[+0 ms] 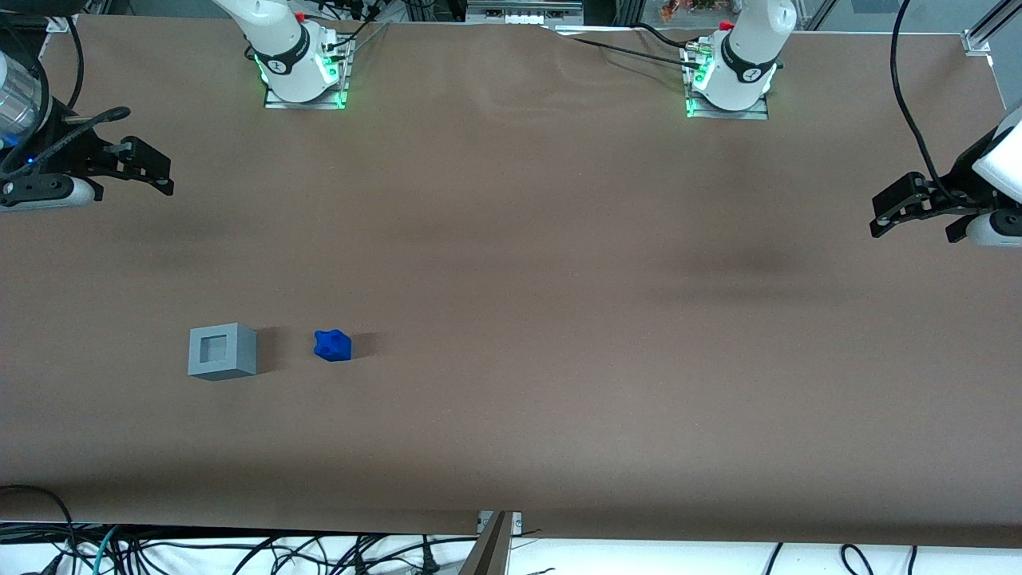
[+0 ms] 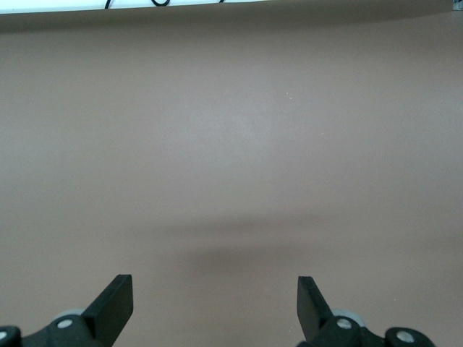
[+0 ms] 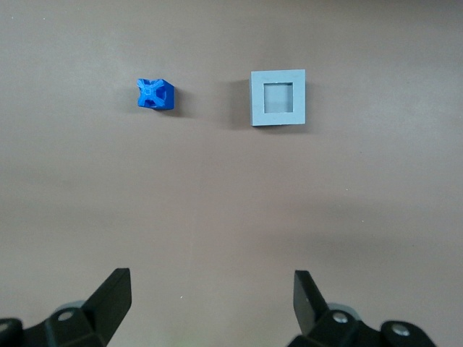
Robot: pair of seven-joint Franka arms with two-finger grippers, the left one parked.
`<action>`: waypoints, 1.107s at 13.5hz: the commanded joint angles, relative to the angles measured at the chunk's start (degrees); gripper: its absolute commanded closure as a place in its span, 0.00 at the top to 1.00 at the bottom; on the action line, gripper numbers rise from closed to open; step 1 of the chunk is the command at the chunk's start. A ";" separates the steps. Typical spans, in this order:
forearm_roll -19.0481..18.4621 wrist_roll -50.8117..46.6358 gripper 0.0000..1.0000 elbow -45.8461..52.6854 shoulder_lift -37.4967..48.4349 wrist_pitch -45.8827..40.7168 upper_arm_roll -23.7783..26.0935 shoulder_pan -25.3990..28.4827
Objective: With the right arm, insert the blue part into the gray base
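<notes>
Blue part (image 1: 333, 345) beside gray base (image 1: 223, 351) on table; right arm's pincer (image 1: 152, 172) raised, wide open, empty

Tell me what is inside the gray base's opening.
Nothing: the gray base shows only its own pale recessed floor. The blue part lies apart, beside it on the table. The gripper, jaws open, is nearer to the front camera than both.

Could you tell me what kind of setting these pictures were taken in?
Most likely a robotics lab bench: a brown-covered table with loose cables along its near edge, small test pieces, the blue part and gray base, and the right arm's open end effector hovering at the table's end.
</notes>
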State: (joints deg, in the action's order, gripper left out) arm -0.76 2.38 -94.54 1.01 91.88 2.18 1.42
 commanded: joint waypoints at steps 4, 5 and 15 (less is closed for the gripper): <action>-0.11 0.70 0.99 1.56 -1.09 -1.00 0.28 -0.19; -0.03 0.70 0.99 1.56 -1.01 -1.00 0.37 -0.19; -0.12 -6.57 0.99 -1.25 -6.88 8.29 3.61 -0.10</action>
State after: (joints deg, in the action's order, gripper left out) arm -0.76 -0.53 -94.92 -3.60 96.63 3.84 1.51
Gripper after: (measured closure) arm 0.004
